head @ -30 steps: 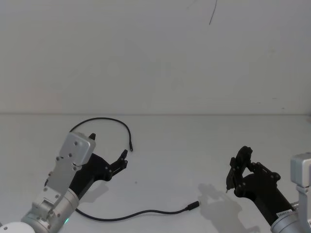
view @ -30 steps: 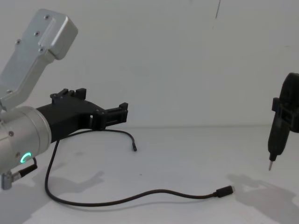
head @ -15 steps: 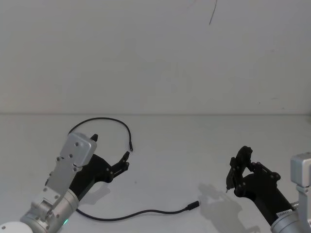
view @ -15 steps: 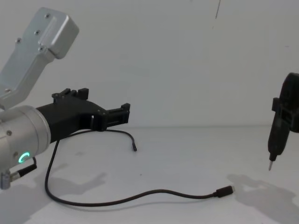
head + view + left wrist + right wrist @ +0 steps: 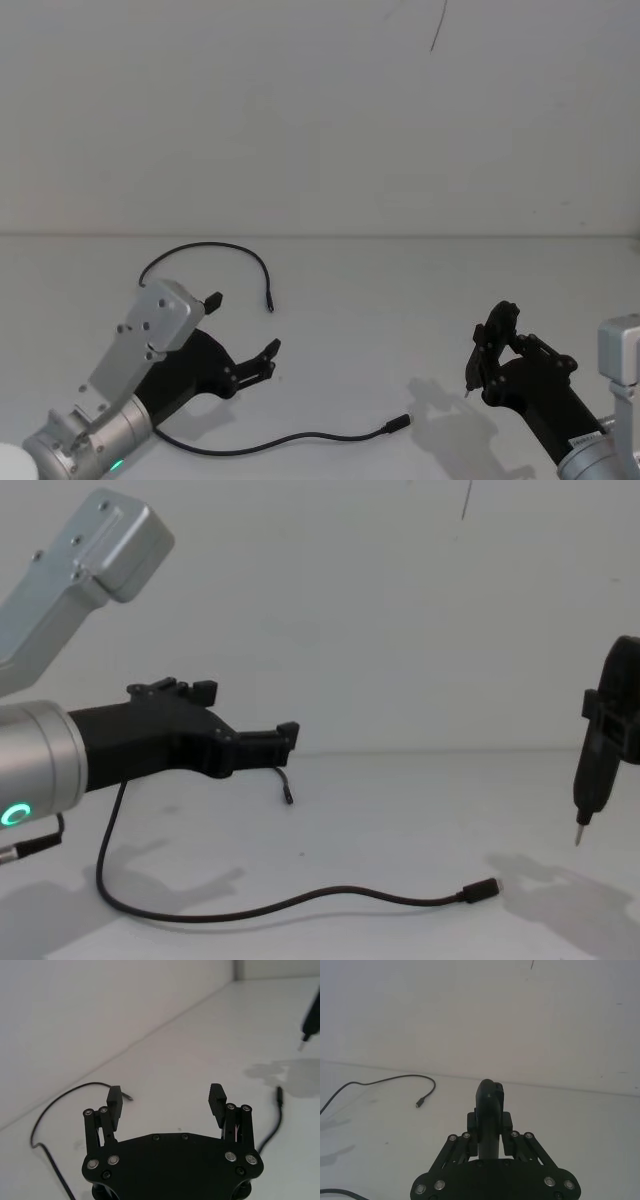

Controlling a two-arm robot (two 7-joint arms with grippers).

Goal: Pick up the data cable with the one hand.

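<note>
We hold the left gripper [image 5: 243, 324] open near the data cable [image 5: 300, 436], ready to straddle it. The right gripper [image 5: 493, 347], parked, grips a tool [image 5: 588, 770].

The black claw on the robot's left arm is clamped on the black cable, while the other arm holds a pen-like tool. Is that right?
Not quite. The left gripper is open and empty, as the left wrist view shows; the data cable lies loose on the table. The right gripper does hold the pen-like tool.
</note>
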